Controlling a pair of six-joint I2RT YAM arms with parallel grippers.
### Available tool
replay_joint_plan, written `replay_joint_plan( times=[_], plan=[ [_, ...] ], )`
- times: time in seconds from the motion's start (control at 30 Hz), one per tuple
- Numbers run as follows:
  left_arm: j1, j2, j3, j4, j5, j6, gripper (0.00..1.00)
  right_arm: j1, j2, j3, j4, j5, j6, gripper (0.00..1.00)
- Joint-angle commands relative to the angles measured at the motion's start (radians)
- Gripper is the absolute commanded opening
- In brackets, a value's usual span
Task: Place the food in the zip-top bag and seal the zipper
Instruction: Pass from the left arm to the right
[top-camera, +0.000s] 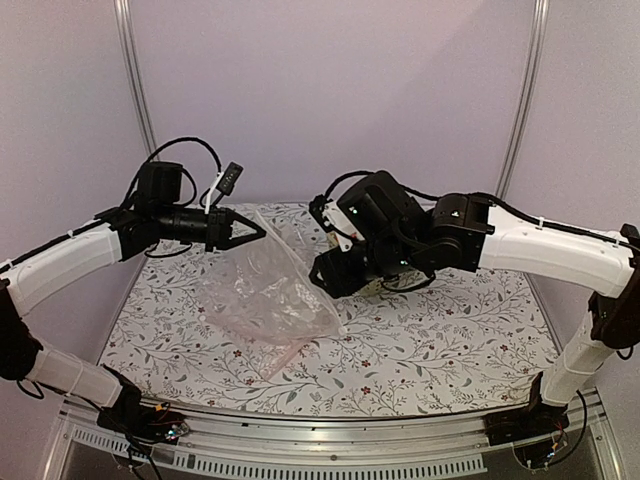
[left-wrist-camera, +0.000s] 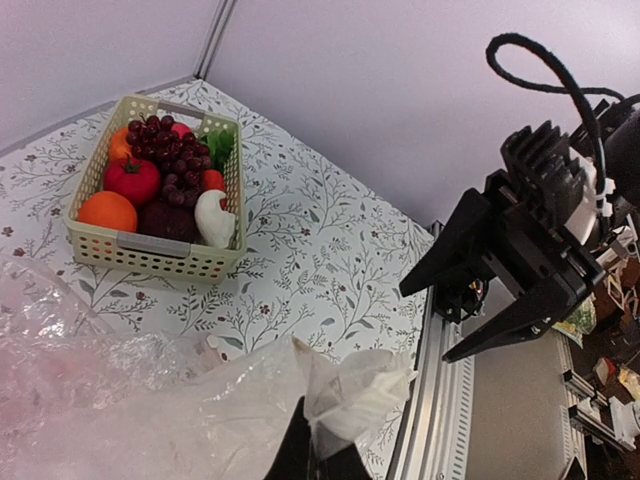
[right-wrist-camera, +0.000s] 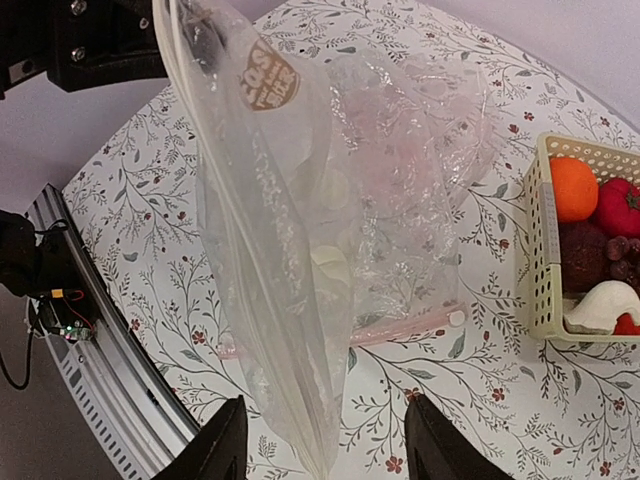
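My left gripper (top-camera: 258, 232) (left-wrist-camera: 312, 452) is shut on a crumpled corner of the clear zip-top bag (top-camera: 265, 295) (left-wrist-camera: 150, 420) and holds it up, so it hangs to the table. In the right wrist view the bag (right-wrist-camera: 300, 200) shows a brown-orange printed logo. Its pink zipper strip (right-wrist-camera: 400, 327) lies on the cloth. My right gripper (top-camera: 332, 275) (right-wrist-camera: 325, 450) is open and empty, just right of the hanging bag and above its low end. It also shows in the left wrist view (left-wrist-camera: 432, 320). The purple grapes (left-wrist-camera: 165, 150) and red fruit (left-wrist-camera: 132, 180) lie in a basket.
The cream basket (left-wrist-camera: 150, 255) (right-wrist-camera: 545, 250) stands on the flowered cloth, right of the bag, and also holds orange fruits (left-wrist-camera: 107, 210), a white piece and a green vegetable. My right arm hides it from the top camera. The table's metal rail (left-wrist-camera: 440, 400) runs along the near edge.
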Motion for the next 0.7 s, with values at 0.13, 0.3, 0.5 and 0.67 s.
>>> replay_joint_plan(
  times=[0.13,0.3,0.5,0.67],
  plan=[
    [-0.023,0.013,0.025,-0.020,0.003,0.019,0.00,0.002,0.042,0.048,-0.022,0.032,-0.009,0.46],
    [-0.026,0.013,0.026,-0.024,0.004,0.022,0.00,0.001,0.057,0.051,-0.024,0.035,-0.010,0.40],
    [-0.031,0.017,0.026,-0.024,0.004,0.022,0.00,0.002,0.068,0.051,-0.026,0.035,-0.010,0.38],
    [-0.036,0.019,0.027,-0.024,0.008,0.022,0.00,0.004,0.079,0.056,-0.024,0.038,-0.009,0.35]
  ],
)
